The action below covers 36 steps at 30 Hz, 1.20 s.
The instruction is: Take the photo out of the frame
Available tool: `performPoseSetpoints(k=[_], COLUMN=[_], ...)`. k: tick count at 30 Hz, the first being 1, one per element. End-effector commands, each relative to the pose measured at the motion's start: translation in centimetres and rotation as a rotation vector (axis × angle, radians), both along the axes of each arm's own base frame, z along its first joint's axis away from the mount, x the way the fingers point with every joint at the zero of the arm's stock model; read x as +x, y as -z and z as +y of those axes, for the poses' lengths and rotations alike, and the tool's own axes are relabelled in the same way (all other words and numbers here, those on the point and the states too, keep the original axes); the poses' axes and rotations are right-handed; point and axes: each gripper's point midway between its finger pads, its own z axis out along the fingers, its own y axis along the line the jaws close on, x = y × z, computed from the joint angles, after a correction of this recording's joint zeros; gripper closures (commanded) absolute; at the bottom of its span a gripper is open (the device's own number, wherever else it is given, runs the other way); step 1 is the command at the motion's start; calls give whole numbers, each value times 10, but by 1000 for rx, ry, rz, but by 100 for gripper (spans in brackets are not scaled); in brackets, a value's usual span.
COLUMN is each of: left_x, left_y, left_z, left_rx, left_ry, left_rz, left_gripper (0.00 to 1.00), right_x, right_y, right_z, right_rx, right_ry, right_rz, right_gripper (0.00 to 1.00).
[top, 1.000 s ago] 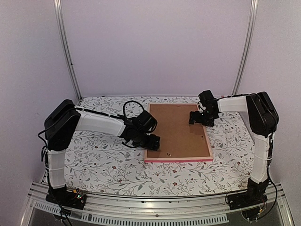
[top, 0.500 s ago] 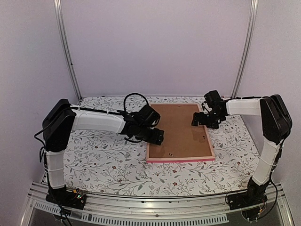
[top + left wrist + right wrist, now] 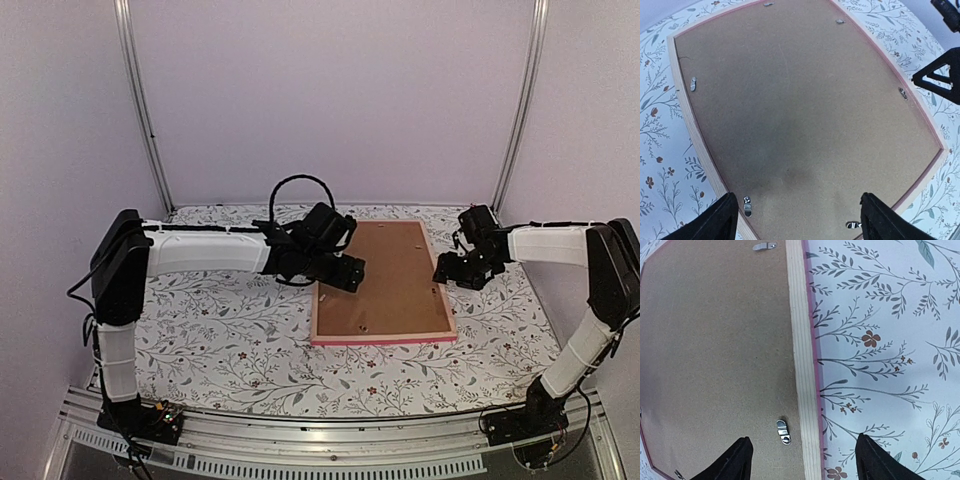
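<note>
Plainly, backing board covers the frame; left pincer and right pincer both gape apart.

Matt brown fibreboard backing; pale raw-wood frame edged pink; small shiny metal clips; matt floral-printed table.

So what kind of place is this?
Probably a robot test booth: plain walls, metal corner rails, and a floral table cover above an aluminium base where both arms are bolted.

Pink-edged frame, plain brown backing board, white floral tablecloth
</note>
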Motion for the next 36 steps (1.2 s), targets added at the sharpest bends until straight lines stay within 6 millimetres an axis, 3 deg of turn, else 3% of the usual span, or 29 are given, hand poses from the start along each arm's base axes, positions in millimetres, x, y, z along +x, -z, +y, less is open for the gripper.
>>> performPoseSetpoints(k=[1, 5, 19, 28, 36], left_x=[-7, -8, -27, -65, -103], left_y=[-9, -13, -18, -10, 12], left_z=[-19, -26, -54, -87, -119], left_rx=[9, 6, 48, 93, 122], left_ry=[57, 77, 180, 345, 476], left_rz=[-35, -46, -109, -171, -197], left_gripper=[14, 14, 14, 9, 4], right_x=[-10, -21, -44, -55, -51], right_y=[-4, 4, 36, 51, 35], right_z=[-5, -8, -4, -4, -1], right_rx=[10, -2, -62, -96, -135], right_ry=[16, 11, -17, -7, -12], right_rz=[-4, 29, 113, 148, 140], right_gripper=[33, 48, 68, 77, 94])
